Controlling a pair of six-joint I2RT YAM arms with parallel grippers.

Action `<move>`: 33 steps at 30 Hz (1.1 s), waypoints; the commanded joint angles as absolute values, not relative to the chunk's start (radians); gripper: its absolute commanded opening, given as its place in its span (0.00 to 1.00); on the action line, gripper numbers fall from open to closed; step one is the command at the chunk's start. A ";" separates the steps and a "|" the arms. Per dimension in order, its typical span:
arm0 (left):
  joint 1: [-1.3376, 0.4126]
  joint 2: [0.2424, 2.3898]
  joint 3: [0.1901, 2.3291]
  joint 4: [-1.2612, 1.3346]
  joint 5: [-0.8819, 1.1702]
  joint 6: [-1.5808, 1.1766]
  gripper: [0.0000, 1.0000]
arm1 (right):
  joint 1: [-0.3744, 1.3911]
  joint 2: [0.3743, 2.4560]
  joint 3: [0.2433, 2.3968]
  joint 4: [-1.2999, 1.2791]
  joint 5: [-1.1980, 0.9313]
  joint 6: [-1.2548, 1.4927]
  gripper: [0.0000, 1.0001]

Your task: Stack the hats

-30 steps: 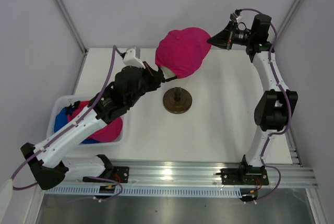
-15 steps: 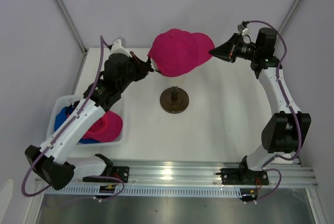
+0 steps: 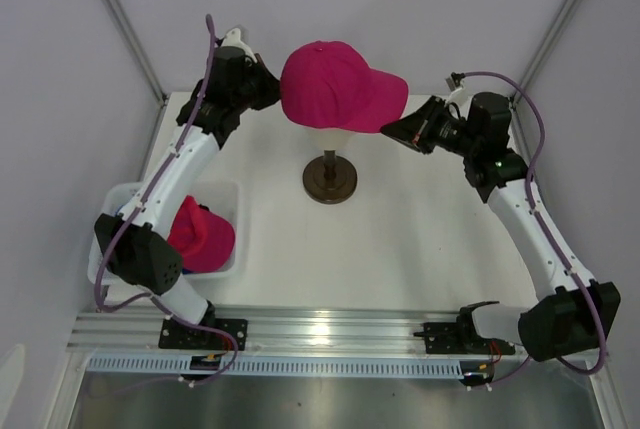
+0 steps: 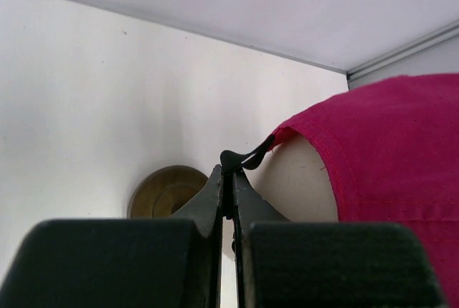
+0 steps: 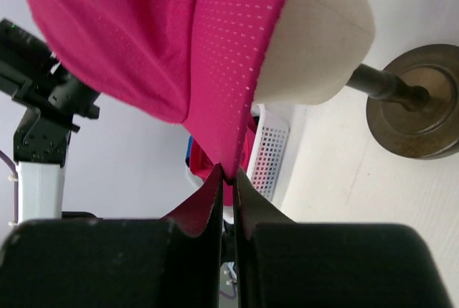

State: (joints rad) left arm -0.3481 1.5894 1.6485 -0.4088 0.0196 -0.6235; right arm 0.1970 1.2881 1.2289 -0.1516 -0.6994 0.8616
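A magenta-pink cap point(image 3: 335, 84) is held up over the cream mannequin head point(image 5: 315, 42), between both grippers. My left gripper point(image 3: 272, 99) is shut on the cap's black back strap point(image 4: 247, 156). My right gripper point(image 3: 392, 131) is shut on the edge of the cap's brim point(image 5: 240, 100). The cap also shows in the left wrist view point(image 4: 387, 157). Another magenta-pink cap point(image 3: 203, 236) lies in the white mesh basket point(image 3: 232, 197). A blue cap shows only as a sliver behind the basket wall in the right wrist view point(image 5: 189, 151).
The mannequin head stands on a brown round base point(image 3: 330, 180) in the middle of the white table point(image 3: 420, 239). The basket sits at the table's left edge. Grey walls close in at the back and both sides.
Both arms have moved the cap a little back. The left arm swung back and away from the basket. The right gripper came down and forward.
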 commanded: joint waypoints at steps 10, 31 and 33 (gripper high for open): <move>-0.275 1.603 1.845 -0.391 0.199 -0.551 0.01 | 0.330 1.207 1.313 -0.186 -0.425 0.839 0.00; -0.275 1.500 1.950 -0.529 0.181 -0.601 0.01 | 0.338 1.269 1.523 -0.087 -0.489 0.850 0.00; -0.278 1.462 1.858 -0.508 0.169 -0.624 0.01 | 0.321 1.295 1.543 -0.107 -0.520 0.853 0.00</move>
